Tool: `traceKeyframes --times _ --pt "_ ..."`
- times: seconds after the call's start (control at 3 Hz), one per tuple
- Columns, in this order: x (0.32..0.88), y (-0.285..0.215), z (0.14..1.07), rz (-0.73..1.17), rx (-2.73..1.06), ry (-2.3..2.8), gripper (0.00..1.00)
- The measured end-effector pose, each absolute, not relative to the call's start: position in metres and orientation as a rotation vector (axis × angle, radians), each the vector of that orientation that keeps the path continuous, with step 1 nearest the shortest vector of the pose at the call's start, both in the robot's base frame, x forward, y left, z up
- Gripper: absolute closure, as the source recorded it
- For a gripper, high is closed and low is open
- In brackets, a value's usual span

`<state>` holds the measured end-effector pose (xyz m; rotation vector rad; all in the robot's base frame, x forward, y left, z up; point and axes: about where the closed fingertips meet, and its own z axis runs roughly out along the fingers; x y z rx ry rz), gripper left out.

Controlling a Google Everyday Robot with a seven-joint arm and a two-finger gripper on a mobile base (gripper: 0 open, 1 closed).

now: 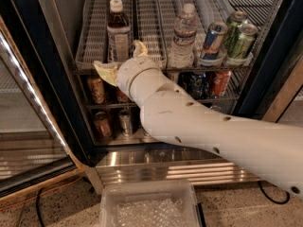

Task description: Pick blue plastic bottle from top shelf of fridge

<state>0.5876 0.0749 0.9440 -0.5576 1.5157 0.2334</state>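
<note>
My claw hangs open at the front edge of the top shelf, one finger low to the left of the bottle and the other just to its right, with nothing gripped yet. The bottle stands upright at the front of a left lane in the fridge. To do this well, I judge I should rise to label height, push in until both fingers flank the body squarely, then close gently, keeping clear of the water bottle further right.
</note>
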Motion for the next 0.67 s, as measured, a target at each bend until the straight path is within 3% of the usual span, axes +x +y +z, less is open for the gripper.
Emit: traceKeyframes --times 0.67 --pt "0.636 0.075 0.949 0.188 -0.533 1.486 0.33"
